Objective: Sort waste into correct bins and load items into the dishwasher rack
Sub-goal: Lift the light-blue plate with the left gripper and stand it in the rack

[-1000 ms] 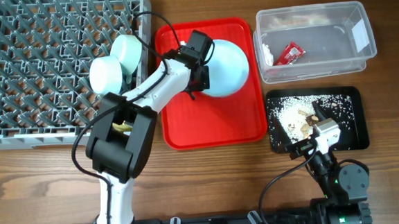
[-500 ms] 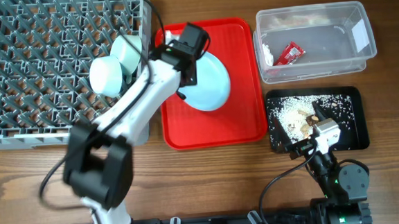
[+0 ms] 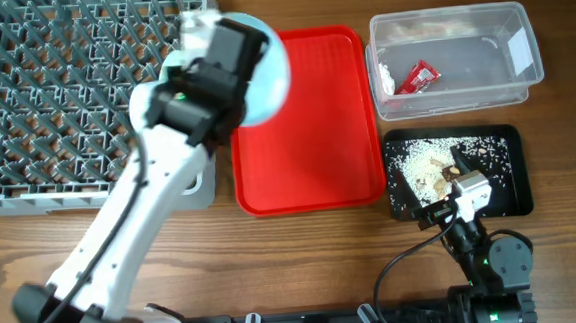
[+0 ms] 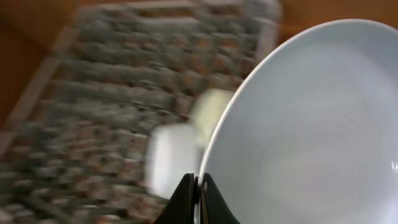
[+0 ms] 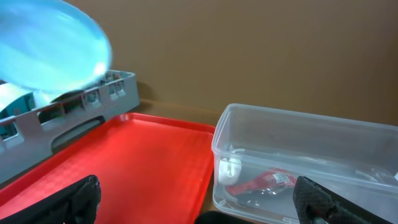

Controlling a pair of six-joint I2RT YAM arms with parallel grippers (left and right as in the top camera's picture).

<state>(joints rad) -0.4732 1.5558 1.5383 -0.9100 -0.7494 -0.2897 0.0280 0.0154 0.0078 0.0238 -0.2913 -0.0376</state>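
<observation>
Left claw (image 4: 198, 188) is clamped on the rim of the pale blue round plate (image 3: 266, 75). The plate is airborne and tilted, over the seam between the large square grey plastic peg rack (image 3: 44, 96) and the big red serving tray (image 3: 307, 150).

Step, as I read it: slot the plate into the rack.
- Turn it edge-down and line it up with a peg row. Laid flat, it would sit on the peg tips and rock.
- It's a thin rim pinch, so the plate can pivot. Go slow and don't drag it across pegs.
- Let go only once the lower rim is seated between pegs.

In the way: two small pale blue-green bowls (image 4: 169, 163) already sit in the near-right part of the rack, just left of the plate. Pick a free row to their left or behind. The wrist view is motion-blurred, so I can't judge peg spacing there.

Right claw (image 5: 198, 198) is spread wide and holding nothing, parked over the shallow black rectangular tray (image 3: 506, 203) with the beige-white crumbs (image 3: 413, 159) in it. The crumpled red wrapper (image 3: 422, 75) lies in the clear rectangular plastic tub (image 3: 509, 88). Both are well apart from the plate's path. The cup and cutlery aren't visible. The wooden counter (image 3: 304, 261) in front shows only the arms.
</observation>
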